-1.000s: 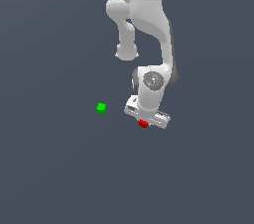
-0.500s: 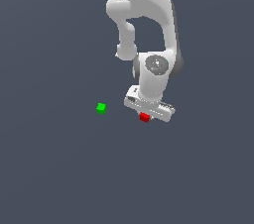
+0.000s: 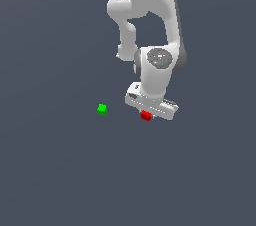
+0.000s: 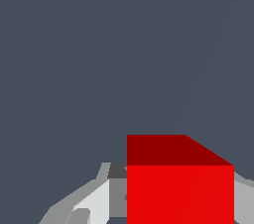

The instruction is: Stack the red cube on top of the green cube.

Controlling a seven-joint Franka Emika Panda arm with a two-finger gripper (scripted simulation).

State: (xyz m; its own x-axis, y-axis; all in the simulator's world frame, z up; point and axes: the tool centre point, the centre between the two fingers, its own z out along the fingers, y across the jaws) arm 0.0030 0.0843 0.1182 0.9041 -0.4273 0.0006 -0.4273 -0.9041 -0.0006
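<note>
The red cube (image 3: 146, 115) hangs just under the white gripper (image 3: 147, 115), which is shut on it. In the wrist view the red cube (image 4: 179, 183) fills the space between the grey fingers (image 4: 92, 203), held off the floor. The green cube (image 3: 102, 109) rests alone on the grey floor, a short way toward the exterior view's left of the gripper and at about the same height in the picture. The green cube does not appear in the wrist view.
The white arm (image 3: 150, 20) rises behind the gripper toward the top of the exterior view. A flat dark grey floor (image 3: 60, 170) lies all around.
The gripper has risen a little with the red cube in it, and the arm has drawn upward. The green cube has stayed where it was.
</note>
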